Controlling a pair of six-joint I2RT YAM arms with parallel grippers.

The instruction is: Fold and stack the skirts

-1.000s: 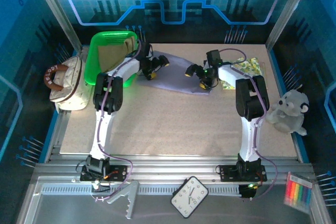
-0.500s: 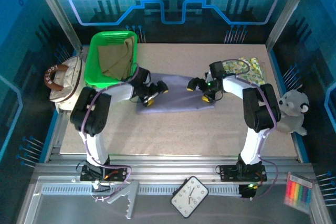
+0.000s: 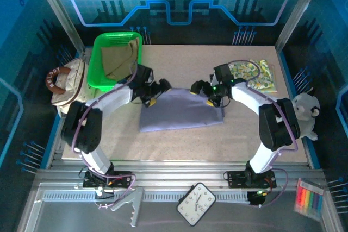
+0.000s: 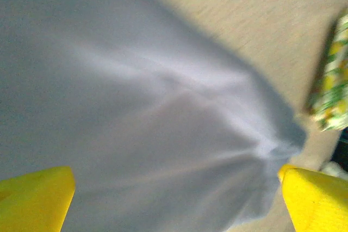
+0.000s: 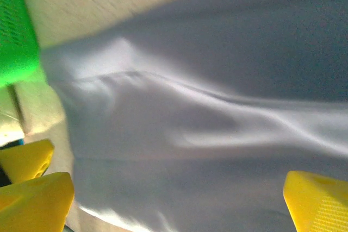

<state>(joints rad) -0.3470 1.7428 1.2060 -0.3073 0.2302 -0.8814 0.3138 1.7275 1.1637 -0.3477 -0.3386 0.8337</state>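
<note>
Both the left gripper [image 3: 156,88] and the right gripper [image 3: 202,87] hang wide open (holding nothing) over the purple skirt [image 3: 182,113], which lies flat just right of the green basket [image 3: 93,63]. If they pinch only the top layer or grab unevenly, the fold may come out crooked.

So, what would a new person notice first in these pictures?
The plain lavender-grey cloth skirt lies flat in the middle of the table, with the left gripper and the right gripper open over its far edge. The bright green plastic basket at the far left corner holds a crumpled khaki-tan cloth skirt.
</note>
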